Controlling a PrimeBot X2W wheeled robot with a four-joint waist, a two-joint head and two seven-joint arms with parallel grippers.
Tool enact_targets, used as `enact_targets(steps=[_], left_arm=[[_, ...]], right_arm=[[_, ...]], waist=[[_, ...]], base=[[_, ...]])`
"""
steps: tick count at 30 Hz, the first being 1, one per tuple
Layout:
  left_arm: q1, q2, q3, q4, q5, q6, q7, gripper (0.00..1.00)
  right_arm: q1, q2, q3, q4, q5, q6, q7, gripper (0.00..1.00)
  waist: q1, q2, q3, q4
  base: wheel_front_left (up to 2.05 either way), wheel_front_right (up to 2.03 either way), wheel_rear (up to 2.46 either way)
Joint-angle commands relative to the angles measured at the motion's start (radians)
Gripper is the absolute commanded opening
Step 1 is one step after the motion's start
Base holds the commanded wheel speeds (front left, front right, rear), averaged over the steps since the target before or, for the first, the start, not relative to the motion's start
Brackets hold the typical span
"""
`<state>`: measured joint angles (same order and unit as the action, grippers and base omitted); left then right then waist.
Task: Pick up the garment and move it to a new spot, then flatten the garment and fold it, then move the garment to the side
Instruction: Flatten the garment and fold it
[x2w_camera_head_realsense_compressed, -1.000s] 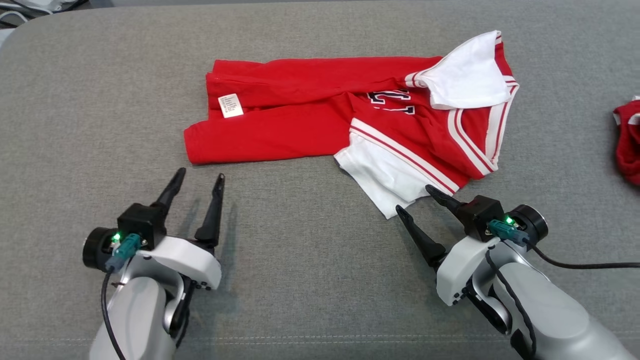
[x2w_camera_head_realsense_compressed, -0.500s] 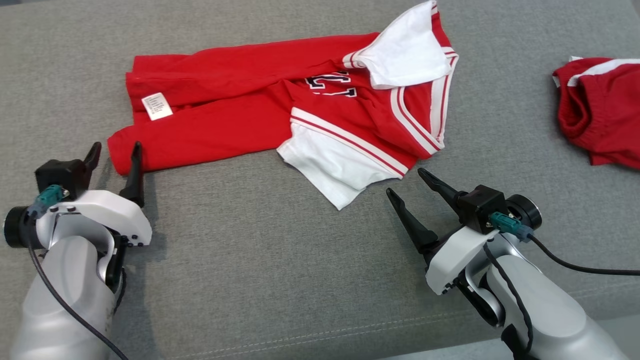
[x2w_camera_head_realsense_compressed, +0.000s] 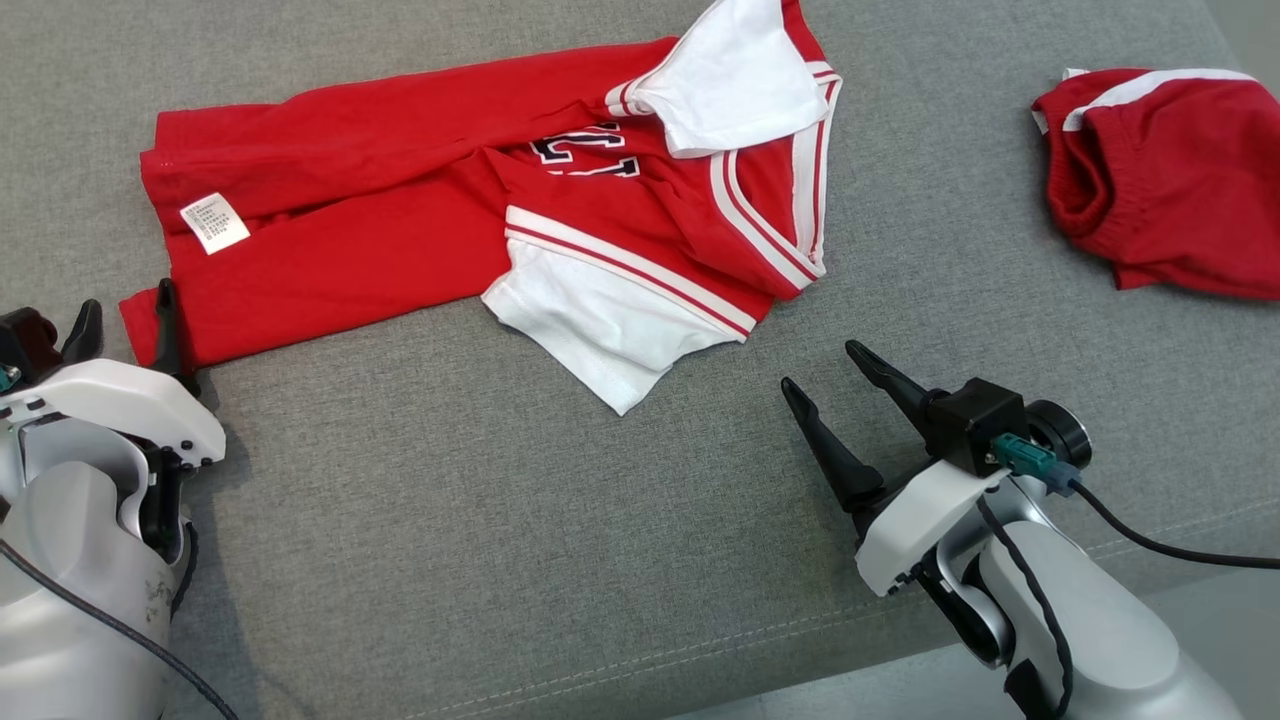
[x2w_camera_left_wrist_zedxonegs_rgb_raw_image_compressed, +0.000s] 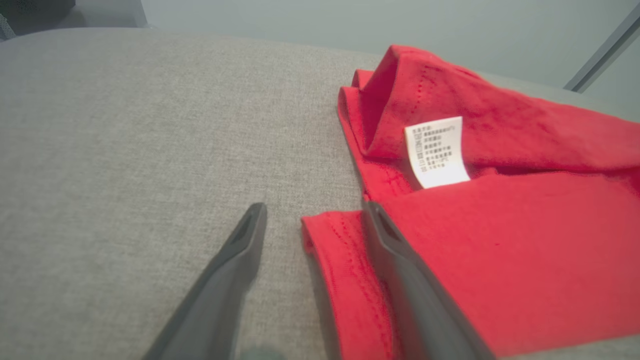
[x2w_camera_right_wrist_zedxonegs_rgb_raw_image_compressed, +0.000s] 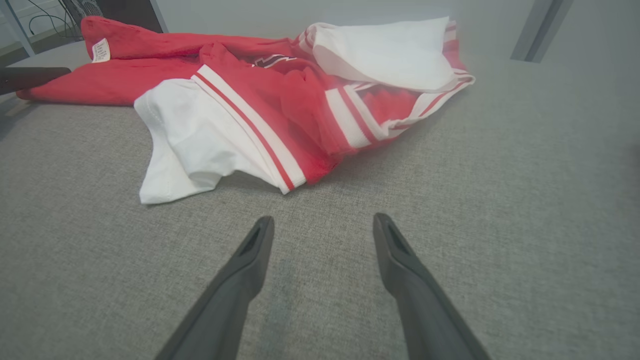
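The garment (x2w_camera_head_realsense_compressed: 400, 230) is a red shirt with white sleeves and striped trim, lying crumpled across the grey cushion (x2w_camera_head_realsense_compressed: 500, 520). A white care label (x2w_camera_head_realsense_compressed: 214, 222) shows near its left end. My left gripper (x2w_camera_head_realsense_compressed: 128, 305) is open at the shirt's lower left corner. In the left wrist view the red hem corner (x2w_camera_left_wrist_zedxonegs_rgb_raw_image_compressed: 325, 240) lies between the fingers of the left gripper (x2w_camera_left_wrist_zedxonegs_rgb_raw_image_compressed: 315, 210), and the right-hand finger rests over the fabric. My right gripper (x2w_camera_head_realsense_compressed: 820, 366) is open on bare cushion, right of the white sleeve (x2w_camera_head_realsense_compressed: 590, 320). The right wrist view shows the right gripper (x2w_camera_right_wrist_zedxonegs_rgb_raw_image_compressed: 324, 219) short of the garment (x2w_camera_right_wrist_zedxonegs_rgb_raw_image_compressed: 280, 100).
A second red garment with white trim (x2w_camera_head_realsense_compressed: 1160, 170) lies bunched at the far right. The cushion's front seam and edge (x2w_camera_head_realsense_compressed: 700, 660) run along the bottom, with pale floor (x2w_camera_head_realsense_compressed: 1200, 620) beyond at lower right.
The head camera has swung right, bringing the second red garment into view. My left gripper has closed in on the shirt's lower left corner. The right gripper now sits farther from the white sleeve.
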<state>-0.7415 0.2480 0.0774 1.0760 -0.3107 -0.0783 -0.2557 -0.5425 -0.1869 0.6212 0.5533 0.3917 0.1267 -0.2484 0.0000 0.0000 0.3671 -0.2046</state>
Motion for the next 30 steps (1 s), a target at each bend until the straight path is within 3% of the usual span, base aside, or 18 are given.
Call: enact_targets(steps=[1,2,5,6,12,14,18,23,30], left_arm=[[-0.028,0.044,0.018,-0.008,-0.003,-0.002,-0.002,0.97],[-0.030,0.042,0.015,-0.001,-0.001,-0.004,-0.003,0.49],[-0.028,0.030,0.002,0.024,-0.003,-0.017,-0.004,0.09],[-0.028,0.024,-0.004,0.030,-0.003,-0.022,-0.004,0.00],[-0.030,0.014,-0.024,0.041,-0.003,-0.036,-0.006,0.04],[-0.029,0.017,-0.025,0.014,-0.001,-0.039,-0.006,0.00],[-0.004,0.020,-0.021,-0.099,0.021,-0.036,-0.006,0.00],[0.078,-0.017,-0.028,-0.286,0.060,-0.040,-0.006,0.00],[0.225,-0.040,-0.117,-0.428,0.072,-0.051,-0.006,0.00]], right_arm=[[0.031,0.007,0.004,-0.028,-0.011,0.004,-0.013,1.00],[0.033,0.008,0.001,-0.028,-0.011,0.004,-0.013,1.00],[0.037,0.008,-0.005,-0.027,-0.013,0.004,-0.013,1.00],[0.038,0.008,-0.007,-0.027,-0.013,0.004,-0.013,1.00],[0.035,0.007,-0.008,-0.023,-0.009,0.004,-0.013,1.00],[0.032,0.008,-0.006,-0.024,-0.005,0.004,-0.013,1.00],[0.034,0.011,-0.005,-0.021,0.004,0.004,-0.013,1.00],[0.051,0.000,-0.023,-0.009,0.016,0.004,-0.013,1.00],[0.063,-0.007,-0.031,0.009,0.030,0.004,-0.013,1.00]], waist=[[0.0000,0.0000,0.000,0.000],[0.0000,0.0000,-0.001,0.001],[0.0000,0.0000,-0.003,0.007],[0.0000,0.0000,-0.005,0.011],[0.0000,0.0000,-0.010,0.029],[0.0000,0.0000,-0.010,0.032],[0.0000,0.0000,-0.013,0.037],[0.0000,0.0000,-0.034,0.065],[0.0000,0.0000,-0.073,0.118]], base=[[0.00,0.00,0.00],[0.00,0.00,0.00],[0.00,0.00,0.00],[0.00,0.00,0.00],[0.00,0.00,0.00],[0.00,0.00,0.00],[0.00,0.00,0.00],[0.00,0.00,0.00],[0.00,0.00,0.00]])
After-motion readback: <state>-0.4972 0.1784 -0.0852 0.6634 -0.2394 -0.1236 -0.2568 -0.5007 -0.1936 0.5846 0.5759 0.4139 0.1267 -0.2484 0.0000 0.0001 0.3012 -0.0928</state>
